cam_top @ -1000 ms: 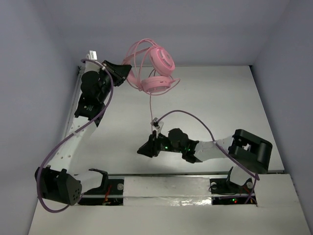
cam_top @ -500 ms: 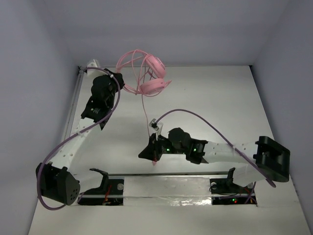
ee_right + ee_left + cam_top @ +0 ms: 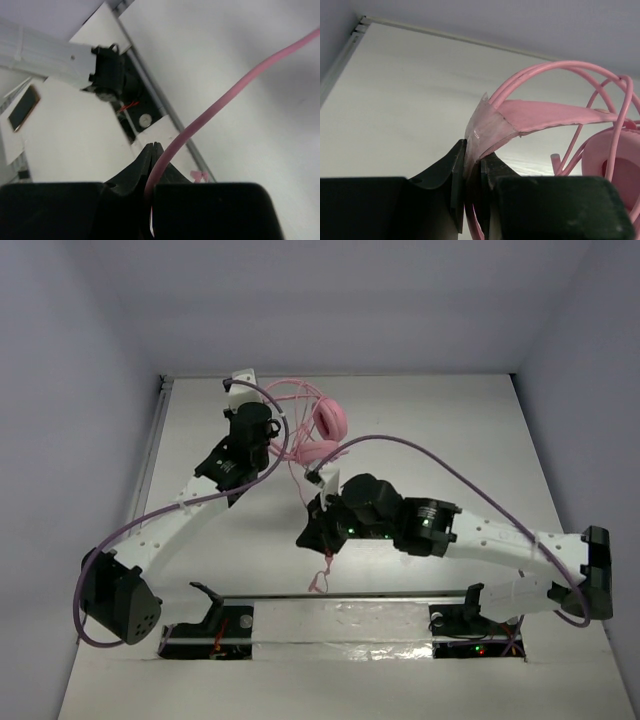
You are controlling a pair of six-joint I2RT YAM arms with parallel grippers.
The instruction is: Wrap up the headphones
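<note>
Headphones (image 3: 325,430), pink, sit at the far middle of the worktop (image 3: 470,440), directly right of the left claw (image 3: 472,160). That claw is pinched narrow on the flat strap of the headband, where the strap meets the thin hoops. From that grip the strap and hoops arch up and away to the right, and one padded cup shows at the right edge of the left wrist view. Whether the cups touch the worktop I cannot tell. The thin pink cable (image 3: 225,95) runs from the cups toward the near side and passes through the right claw (image 3: 156,150), whose jaws are closed on it. That claw sits near the worktop's middle, nearer than the cups and close to them. The cable's loose tail trails on toward the front edge.
</note>
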